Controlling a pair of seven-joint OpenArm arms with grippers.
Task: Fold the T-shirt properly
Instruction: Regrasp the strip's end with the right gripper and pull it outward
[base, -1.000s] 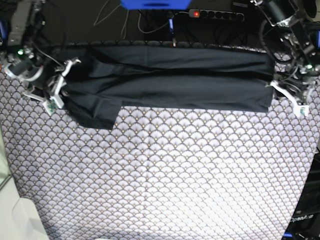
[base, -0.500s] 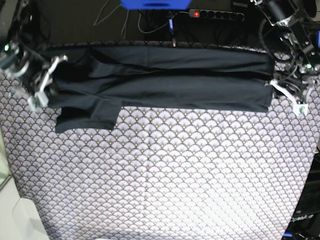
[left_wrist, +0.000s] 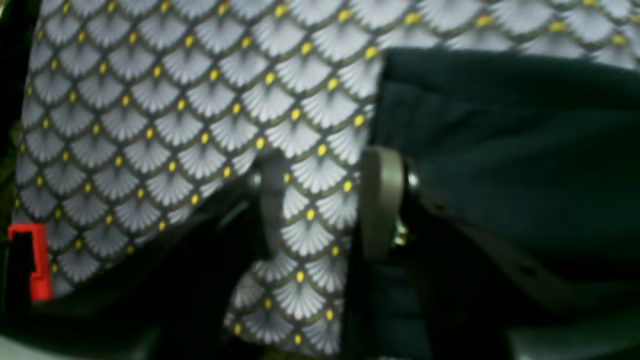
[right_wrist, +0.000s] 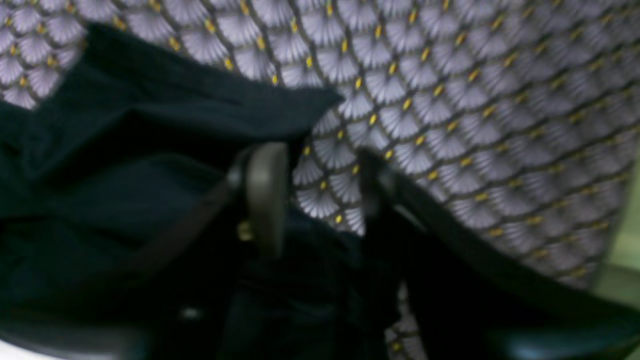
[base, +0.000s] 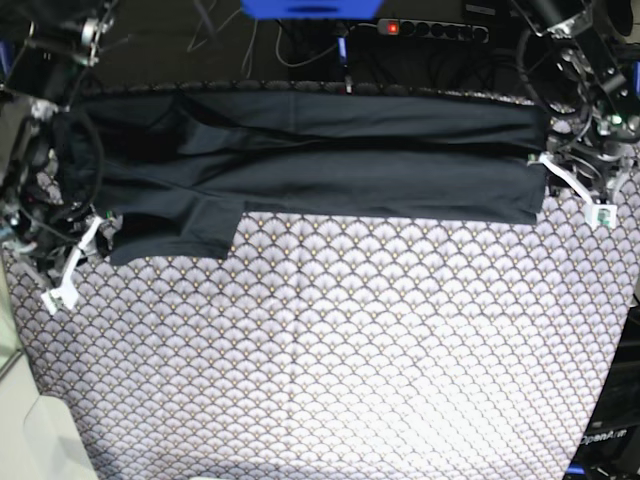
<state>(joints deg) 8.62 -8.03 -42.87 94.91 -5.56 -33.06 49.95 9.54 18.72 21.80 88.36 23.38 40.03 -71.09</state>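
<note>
You have the T-shirt (base: 320, 165) lying folded into a long dark band across the far edge of the scale-patterned tablecloth (base: 330, 350), with one sleeve flap (base: 175, 235) sticking out toward you at the base view's left end. Your right gripper (right_wrist: 315, 185) sits at that left end with its jaws apart; its wrist camera shows patterned cloth in the gap and the shirt's edge just beside one finger (right_wrist: 265, 195), nothing clamped. Your left gripper (left_wrist: 320, 200) is at the opposite end, jaws likewise spread over bare tablecloth, and one pale pad (left_wrist: 380, 200) hovers above the shirt's hem without pinching it. In the base view it shows at the right end of the band (base: 575, 190). A power strip (base: 430, 30) with a lit red switch lies beyond the table
</note>
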